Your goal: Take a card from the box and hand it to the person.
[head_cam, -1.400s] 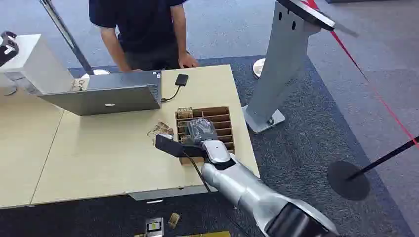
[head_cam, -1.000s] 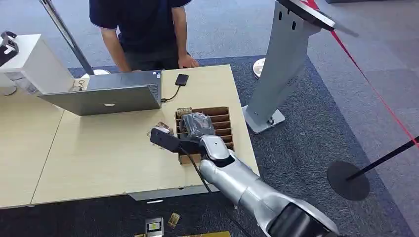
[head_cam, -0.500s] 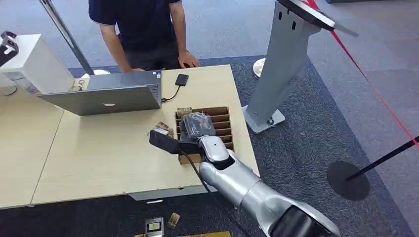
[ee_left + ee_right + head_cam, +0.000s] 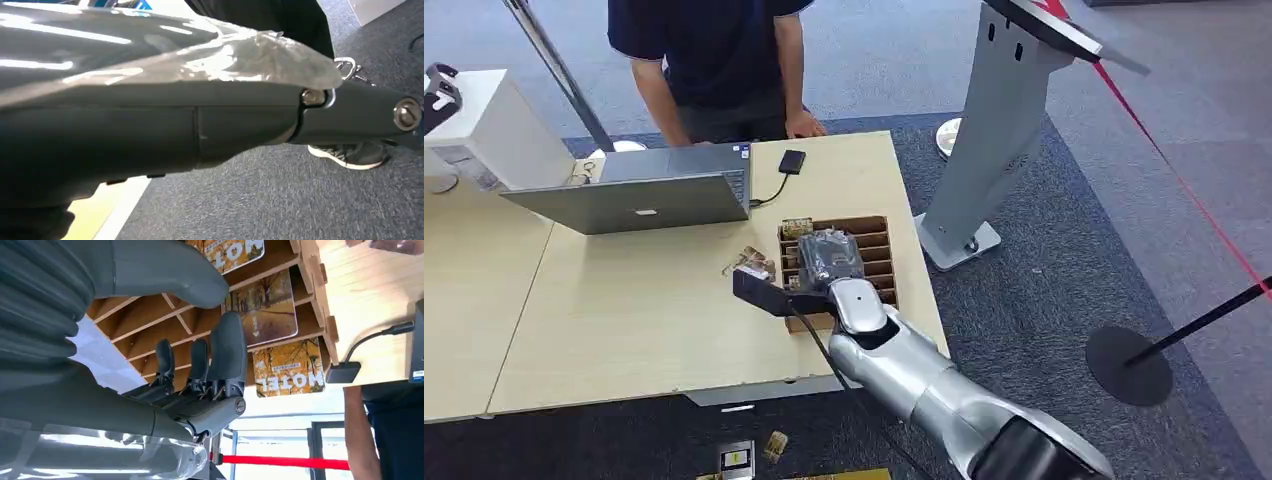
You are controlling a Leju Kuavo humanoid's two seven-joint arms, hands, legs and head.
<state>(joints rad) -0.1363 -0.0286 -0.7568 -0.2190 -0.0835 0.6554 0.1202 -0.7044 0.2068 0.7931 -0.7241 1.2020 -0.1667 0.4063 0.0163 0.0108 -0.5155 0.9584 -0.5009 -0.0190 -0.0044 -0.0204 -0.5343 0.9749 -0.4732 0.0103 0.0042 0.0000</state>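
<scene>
right hand (image 4: 827,257) over the box (image 4: 876,232), thin wood walls between its slots | laptop (image 4: 639,198) stands on the far side of the desk (image 4: 624,320) | small bits (image 4: 750,262) lie just left of box | bare desk in front of laptop gives room

You have the box (image 4: 876,247) on the table (image 4: 624,310), near its right edge, with cards (image 4: 289,369) lying in its slots. Right hand (image 4: 827,257) over the box. Laptop (image 4: 639,198) behind and left of it; person (image 4: 714,60) behind the table; stand (image 4: 999,130) on the floor to the right.
</scene>
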